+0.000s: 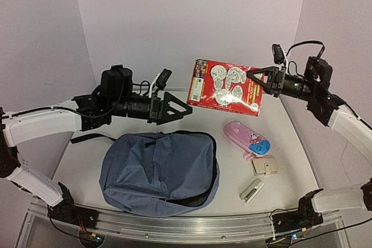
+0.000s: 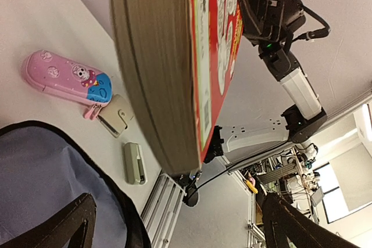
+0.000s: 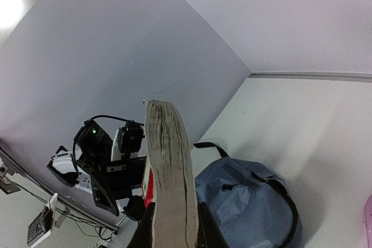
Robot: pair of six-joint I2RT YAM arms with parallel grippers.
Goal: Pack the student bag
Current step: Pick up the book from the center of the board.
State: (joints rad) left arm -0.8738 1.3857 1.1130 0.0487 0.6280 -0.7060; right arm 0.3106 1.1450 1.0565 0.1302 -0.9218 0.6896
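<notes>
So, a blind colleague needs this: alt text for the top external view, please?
The right end effector holds a red book in the air above a white table. A dusty-blue backpack lies below, beside a pink pencil case; the left end effector hovers open by its far edge.

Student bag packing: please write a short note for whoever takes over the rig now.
Left hand: open, empty, hovers near the student bag.
Right hand: shut on the red book, held in the air beyond the bag.
Bag lies on the table; pink pencil case, beige pouch and small grey item lie right of it.
Done: book lifted.
Left: put everything in the bag.
</notes>
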